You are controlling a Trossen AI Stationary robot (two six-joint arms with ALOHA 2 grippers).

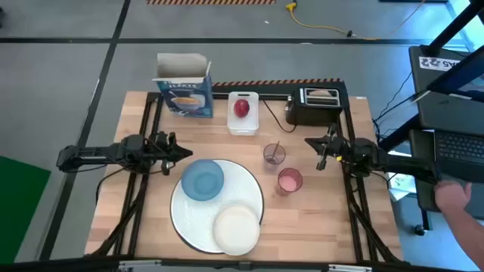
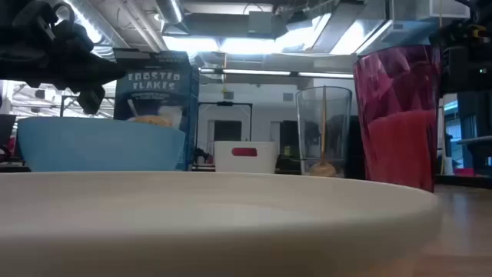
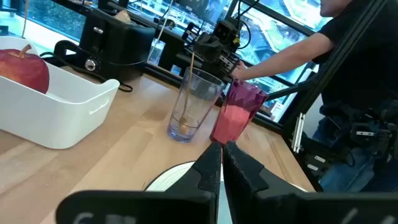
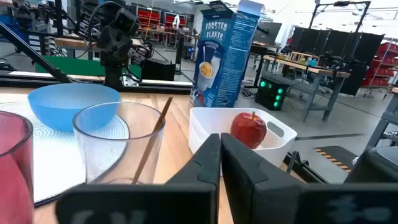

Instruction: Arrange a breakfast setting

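Note:
A big white plate [image 1: 249,198] lies at the table's near middle, with a blue bowl [image 1: 203,180] on its far left part and a small cream plate [image 1: 236,229] on its near right. A red apple [image 1: 241,107] lies in a white tray [image 1: 242,127]. A wooden spoon [image 1: 275,149] stands in a clear tinted cup [image 1: 274,155]; a pink cup [image 1: 290,181] stands nearer. Toasted bread [image 1: 322,94] sticks out of the black toaster [image 1: 316,107]. My left gripper [image 1: 184,153] is shut and empty, left of the bowl. My right gripper [image 1: 312,143] is shut and empty, right of the clear cup.
A cereal box [image 1: 184,85] stands at the far left of the table. A person's hand [image 1: 461,200] shows beyond the table's right edge, by a laptop [image 1: 454,128]. Bare wood lies at the table's left and right of the pink cup.

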